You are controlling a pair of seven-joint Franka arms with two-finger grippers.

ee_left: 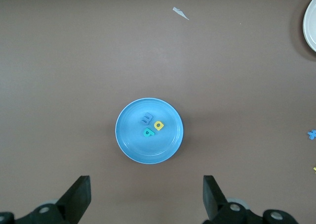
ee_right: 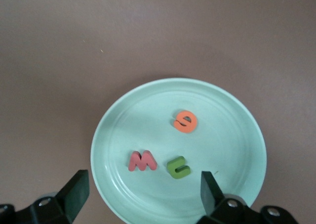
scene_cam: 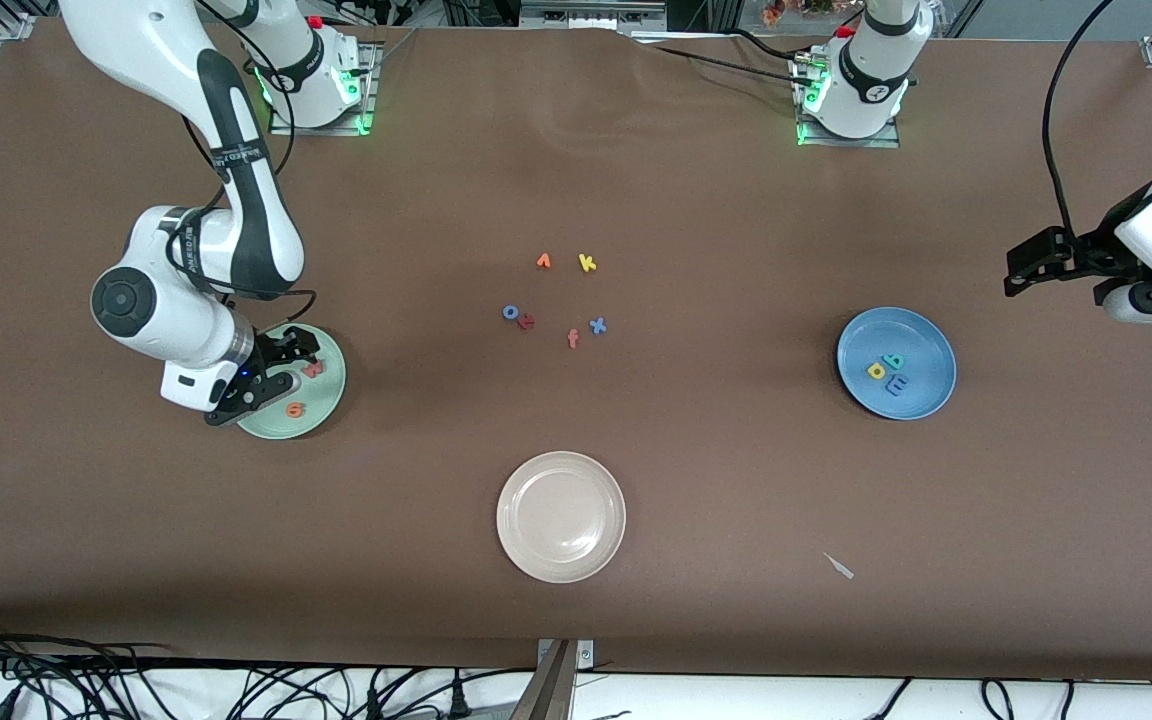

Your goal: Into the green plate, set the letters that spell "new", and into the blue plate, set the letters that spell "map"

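The green plate [scene_cam: 328, 392] [ee_right: 109, 135] lies toward the right arm's end of the table. On it are the orange e [scene_cam: 295, 408] [ee_right: 185, 121], the salmon w [scene_cam: 313, 368] [ee_right: 142, 160] and the olive n [ee_right: 178, 167]; the arm hides the n in the front view. My right gripper [scene_cam: 274, 372] [ee_right: 143, 194] hovers low over this plate, open and holding nothing. The blue plate [scene_cam: 926, 340] [ee_left: 126, 135] holds the blue m [scene_cam: 896, 384] [ee_left: 146, 118], teal a [scene_cam: 893, 360] [ee_left: 147, 132] and yellow p [scene_cam: 877, 371] [ee_left: 158, 125]. My left gripper [scene_cam: 1014, 272] [ee_left: 145, 199] hangs open, high beside that plate.
A beige-white plate [scene_cam: 514, 540] sits nearest the front camera. In mid-table lie loose letters: an orange angular one [scene_cam: 543, 261], yellow k [scene_cam: 587, 263], blue o [scene_cam: 511, 312], a red one [scene_cam: 527, 321], pink f [scene_cam: 573, 339], blue x [scene_cam: 597, 325]. A pale scrap [scene_cam: 839, 566] lies near the front edge.
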